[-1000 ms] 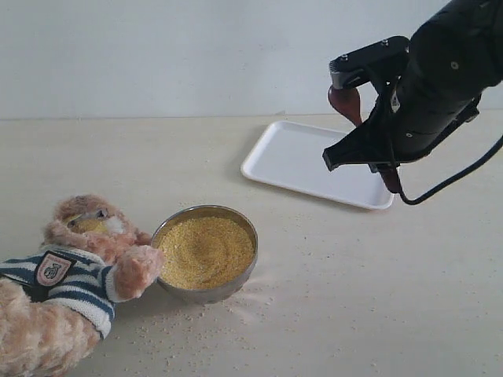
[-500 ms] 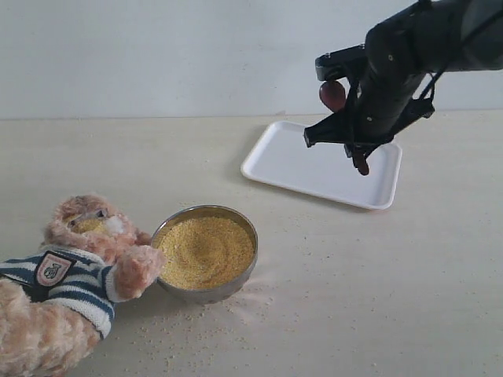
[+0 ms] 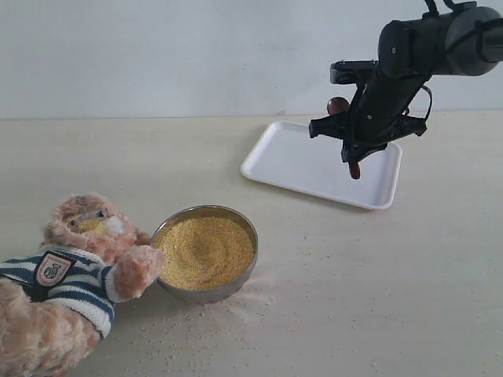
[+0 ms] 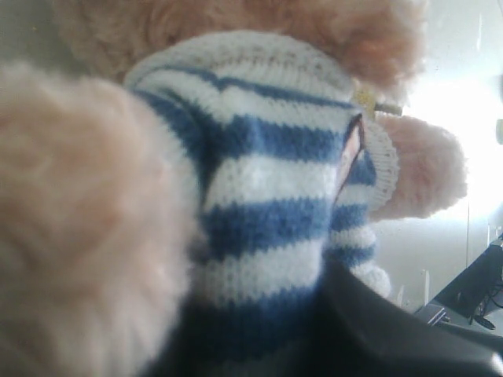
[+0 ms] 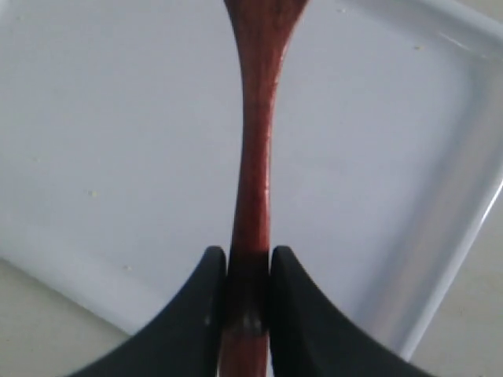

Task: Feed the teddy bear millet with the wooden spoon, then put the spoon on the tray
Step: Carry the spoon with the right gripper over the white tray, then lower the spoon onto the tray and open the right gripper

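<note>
The teddy bear was cut off by the exterior view's left and bottom edges. The left gripper was only a dark blur, jaws unreadable. The wooden spoon had its bowl cropped by the right wrist view's edge.

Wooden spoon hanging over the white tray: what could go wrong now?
1. The wooden spoon hangs steeply above the tray; let go from there, it might bounce over the low rim.
2. The right gripper pinches only the slim handle, so the spoon could swivel or slip.
</note>
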Controlling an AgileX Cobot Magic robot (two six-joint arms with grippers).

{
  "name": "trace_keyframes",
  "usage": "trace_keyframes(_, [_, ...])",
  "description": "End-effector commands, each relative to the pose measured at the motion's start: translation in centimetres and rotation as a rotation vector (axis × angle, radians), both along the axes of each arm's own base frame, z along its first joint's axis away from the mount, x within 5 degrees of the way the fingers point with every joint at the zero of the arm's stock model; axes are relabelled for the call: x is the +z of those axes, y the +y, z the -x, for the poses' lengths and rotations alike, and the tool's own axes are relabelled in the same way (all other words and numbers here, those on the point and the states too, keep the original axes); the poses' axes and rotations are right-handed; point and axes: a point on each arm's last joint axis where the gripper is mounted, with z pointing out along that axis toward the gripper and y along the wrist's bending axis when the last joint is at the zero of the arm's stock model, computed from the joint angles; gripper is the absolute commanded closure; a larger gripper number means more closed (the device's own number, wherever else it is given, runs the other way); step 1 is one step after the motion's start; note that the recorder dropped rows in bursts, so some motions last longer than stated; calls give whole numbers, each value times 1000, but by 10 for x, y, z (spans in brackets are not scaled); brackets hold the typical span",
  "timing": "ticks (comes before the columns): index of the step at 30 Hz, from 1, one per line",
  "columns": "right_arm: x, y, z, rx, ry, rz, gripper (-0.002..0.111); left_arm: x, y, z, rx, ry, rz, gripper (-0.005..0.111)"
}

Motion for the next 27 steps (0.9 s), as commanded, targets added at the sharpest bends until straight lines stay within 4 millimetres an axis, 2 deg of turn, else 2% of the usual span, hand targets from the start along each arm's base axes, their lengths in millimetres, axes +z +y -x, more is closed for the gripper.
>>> trace_keyframes(1, [-9,-2,-3,34,17,12,107,3,-1,-1,0,-16,18,102])
trace_keyframes(6, [-21,-1,-6,34,16,14,107,3,-1,-1,0,-16,18,102])
trace_keyframes(15, [-27,1,-12,36,-31,4,107,3,-1,-1,0,-16,18,102])
trace_keyframes(27, [-39,1,-11,46,11,18,107,3,-1,-1,0,-16,18,102])
